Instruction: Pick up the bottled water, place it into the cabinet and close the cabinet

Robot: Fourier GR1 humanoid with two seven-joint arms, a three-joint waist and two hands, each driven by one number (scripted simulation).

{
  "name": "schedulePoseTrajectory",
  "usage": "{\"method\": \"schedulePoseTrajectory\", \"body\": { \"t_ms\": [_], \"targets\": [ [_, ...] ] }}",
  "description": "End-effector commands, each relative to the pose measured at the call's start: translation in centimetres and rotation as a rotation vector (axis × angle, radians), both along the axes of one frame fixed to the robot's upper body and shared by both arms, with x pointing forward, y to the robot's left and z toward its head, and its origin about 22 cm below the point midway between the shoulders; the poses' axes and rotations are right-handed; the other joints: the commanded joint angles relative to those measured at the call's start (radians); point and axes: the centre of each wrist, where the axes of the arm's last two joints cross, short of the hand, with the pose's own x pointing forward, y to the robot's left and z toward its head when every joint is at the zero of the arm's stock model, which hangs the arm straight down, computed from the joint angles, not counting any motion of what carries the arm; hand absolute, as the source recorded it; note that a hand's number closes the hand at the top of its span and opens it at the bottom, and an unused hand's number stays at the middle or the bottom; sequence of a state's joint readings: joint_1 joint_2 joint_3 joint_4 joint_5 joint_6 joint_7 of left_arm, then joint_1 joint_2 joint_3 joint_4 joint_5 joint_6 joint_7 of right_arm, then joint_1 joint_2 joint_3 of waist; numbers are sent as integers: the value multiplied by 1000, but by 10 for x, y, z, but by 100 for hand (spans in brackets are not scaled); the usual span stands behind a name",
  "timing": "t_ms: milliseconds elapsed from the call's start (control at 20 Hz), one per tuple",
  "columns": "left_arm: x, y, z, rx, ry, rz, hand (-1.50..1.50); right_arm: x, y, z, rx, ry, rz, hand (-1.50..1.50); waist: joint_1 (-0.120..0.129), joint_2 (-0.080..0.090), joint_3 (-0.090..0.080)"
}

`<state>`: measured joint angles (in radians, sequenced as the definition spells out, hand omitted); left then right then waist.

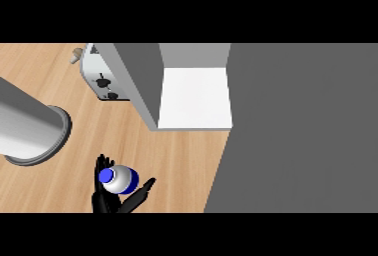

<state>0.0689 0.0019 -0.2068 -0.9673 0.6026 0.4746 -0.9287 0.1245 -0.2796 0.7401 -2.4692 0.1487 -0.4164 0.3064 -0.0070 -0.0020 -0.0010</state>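
The bottled water, white with a blue cap, is seen from above near the lower left of the wooden counter. My left hand comes up from the lower edge and is open around it, fingers on its left side and thumb on its right. The cabinet stands farther back with its white shelf showing. A broad dark grey panel, which looks like its open door, fills the right side. My right hand does not show.
A white toaster stands at the back, left of the cabinet's grey side wall. A large steel cylinder lies on the counter at the far left, close to the bottle's left.
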Motion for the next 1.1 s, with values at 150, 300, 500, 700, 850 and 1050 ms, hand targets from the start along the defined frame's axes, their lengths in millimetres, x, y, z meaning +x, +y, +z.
{"method": "schedulePoseTrajectory", "body": {
  "t_ms": [150,300,500,700,850,1050],
  "targets": [
    [-6,6,-4,-35,-74,-12,150,-24,-7,22,1,-84,-47,-150,0,-3,0],
    [-2,-3,-13,-54,-78,8,150,-30,-9,25,11,-60,-48,-150,-5,-2,-1],
    [15,-8,-2,-95,-130,-25,150,-4,-4,8,-13,-75,-56,-150,2,1,0],
    [12,10,3,-115,-146,-102,150,-24,-22,23,-43,-59,-19,-150,-3,-1,1],
    [23,28,12,-106,-112,-330,150,-17,-11,19,-31,-70,-14,-150,-13,-4,-1],
    [55,37,20,-140,-150,-483,150,-8,-4,7,-40,-49,-15,-150,-10,1,-1]
  ]
}}
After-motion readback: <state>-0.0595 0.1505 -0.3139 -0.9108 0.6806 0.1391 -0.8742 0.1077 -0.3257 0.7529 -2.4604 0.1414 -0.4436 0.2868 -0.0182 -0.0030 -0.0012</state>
